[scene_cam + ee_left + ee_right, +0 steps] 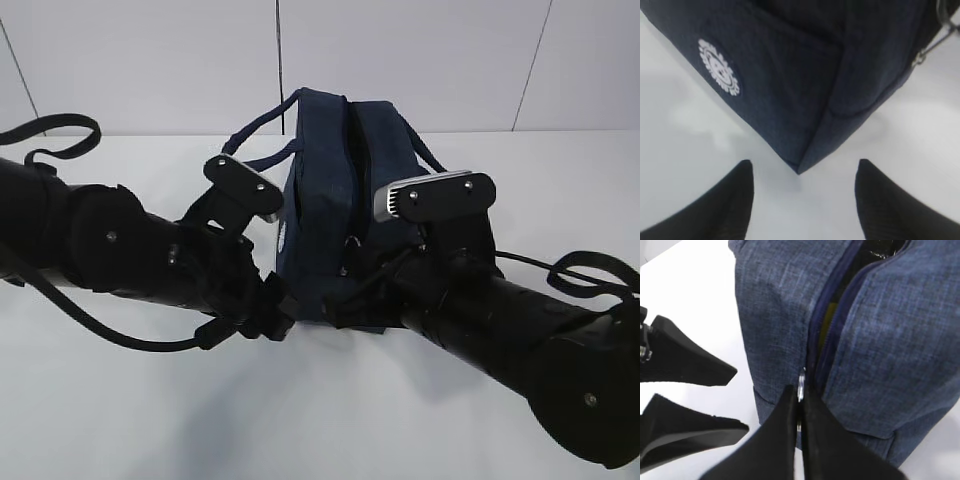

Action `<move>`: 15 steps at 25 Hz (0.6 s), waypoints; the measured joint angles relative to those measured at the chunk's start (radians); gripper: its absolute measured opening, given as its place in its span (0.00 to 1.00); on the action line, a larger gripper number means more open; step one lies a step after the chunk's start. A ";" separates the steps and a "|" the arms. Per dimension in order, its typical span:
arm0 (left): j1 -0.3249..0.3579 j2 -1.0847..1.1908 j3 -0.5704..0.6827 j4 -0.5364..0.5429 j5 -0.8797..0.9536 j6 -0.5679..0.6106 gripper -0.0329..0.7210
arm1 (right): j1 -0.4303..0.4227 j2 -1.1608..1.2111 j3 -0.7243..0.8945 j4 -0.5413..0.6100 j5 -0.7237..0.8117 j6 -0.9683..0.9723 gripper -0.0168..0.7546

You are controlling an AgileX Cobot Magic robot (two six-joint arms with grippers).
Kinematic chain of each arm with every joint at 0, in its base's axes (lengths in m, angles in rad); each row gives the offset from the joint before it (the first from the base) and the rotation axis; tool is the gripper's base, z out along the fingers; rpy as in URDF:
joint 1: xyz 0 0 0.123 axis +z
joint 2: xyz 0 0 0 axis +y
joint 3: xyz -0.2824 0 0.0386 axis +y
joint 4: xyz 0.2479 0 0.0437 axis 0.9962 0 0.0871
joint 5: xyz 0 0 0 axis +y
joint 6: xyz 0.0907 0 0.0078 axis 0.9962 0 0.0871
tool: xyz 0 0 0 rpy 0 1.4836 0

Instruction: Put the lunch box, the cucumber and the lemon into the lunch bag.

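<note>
Right gripper (799, 405) is clamped on the zipper pull (801, 382); I see the zipper (832, 315) running straight ahead. Left gripper (802, 197) gapes empty.

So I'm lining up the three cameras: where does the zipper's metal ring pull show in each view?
Exterior: ring pull low on the lunch bag, centre.
Left wrist: top right edge.
Right wrist: lower centre, pinched by the right gripper.
Shared landmark: the bag's bottom corner nearest the grippers.
</note>
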 joint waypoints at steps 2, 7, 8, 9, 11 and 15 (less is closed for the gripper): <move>-0.009 0.000 0.000 0.000 -0.014 0.000 0.64 | 0.000 0.000 0.000 0.000 0.000 0.012 0.02; -0.046 0.004 0.000 0.000 -0.060 0.000 0.64 | 0.000 0.000 0.000 0.002 0.000 0.031 0.02; -0.048 0.006 0.000 0.000 -0.079 0.000 0.64 | 0.000 0.000 0.000 0.002 0.000 0.039 0.02; -0.048 0.011 -0.002 0.000 -0.091 0.000 0.64 | 0.000 -0.002 0.000 0.002 0.000 0.039 0.02; -0.048 0.023 -0.008 0.000 -0.105 0.000 0.64 | 0.000 -0.005 0.000 0.002 0.000 0.039 0.02; -0.048 0.056 -0.027 0.000 -0.110 0.000 0.61 | 0.000 -0.020 0.000 0.004 0.000 0.039 0.02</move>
